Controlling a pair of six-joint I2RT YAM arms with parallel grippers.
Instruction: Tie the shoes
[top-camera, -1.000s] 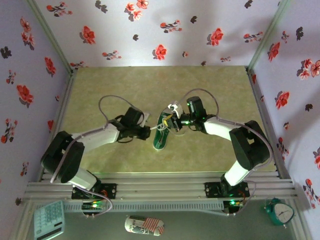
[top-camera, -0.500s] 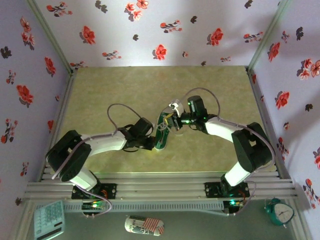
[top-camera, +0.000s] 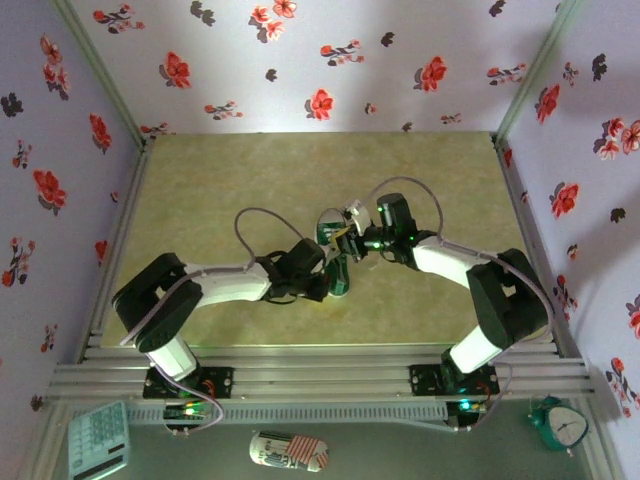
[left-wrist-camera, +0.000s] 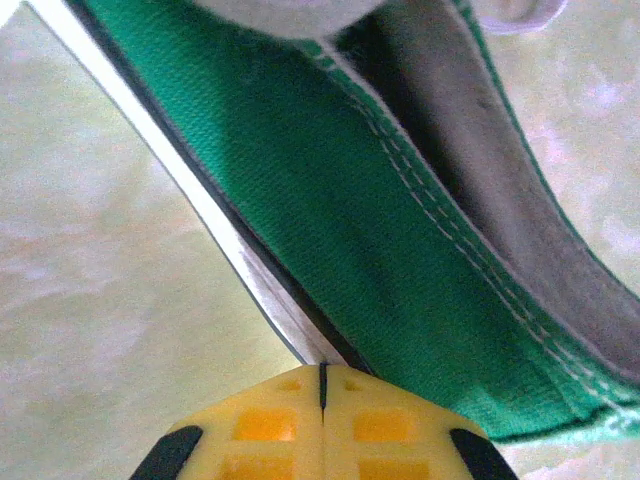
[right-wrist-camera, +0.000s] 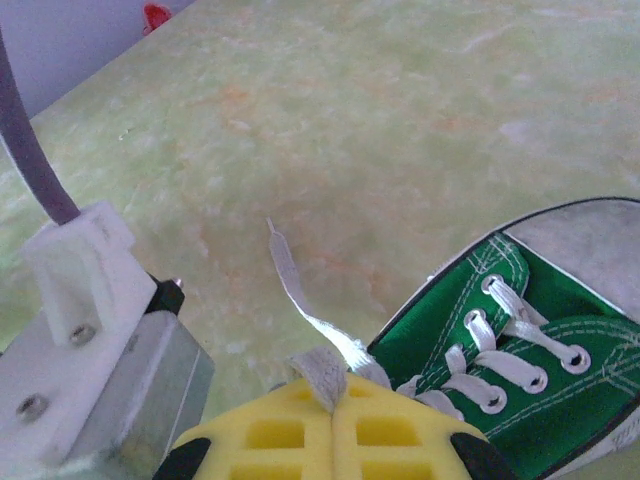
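The green canvas shoe (top-camera: 337, 268) with white laces lies mid-table between both arms. In the right wrist view its laced front (right-wrist-camera: 540, 310) sits at the lower right. My right gripper (right-wrist-camera: 333, 392) is shut on a white lace (right-wrist-camera: 300, 290), whose free end trails off over the mat. From above, the right gripper (top-camera: 352, 240) hangs at the shoe's far end. My left gripper (left-wrist-camera: 322, 378) is shut with nothing between its pads, and its tip rests against the white sole edge (left-wrist-camera: 230, 250) below the green side (left-wrist-camera: 400, 200). In the top view the left gripper (top-camera: 322, 283) is at the shoe's near left side.
The pale green marbled mat (top-camera: 250, 190) is fenced by floral walls on three sides. Aluminium rails (top-camera: 320, 375) run along the front. Below them lie a calculator (top-camera: 97, 440), a striped oblong thing (top-camera: 288, 450) and a teal alarm clock (top-camera: 555, 422). A grey block with a white bracket (right-wrist-camera: 90, 340) is beside my right gripper.
My left arm has swung right across the mat until its shut gripper reached the shoe. The shoe's near end has shifted right. The right gripper has stayed in place, holding the lace.
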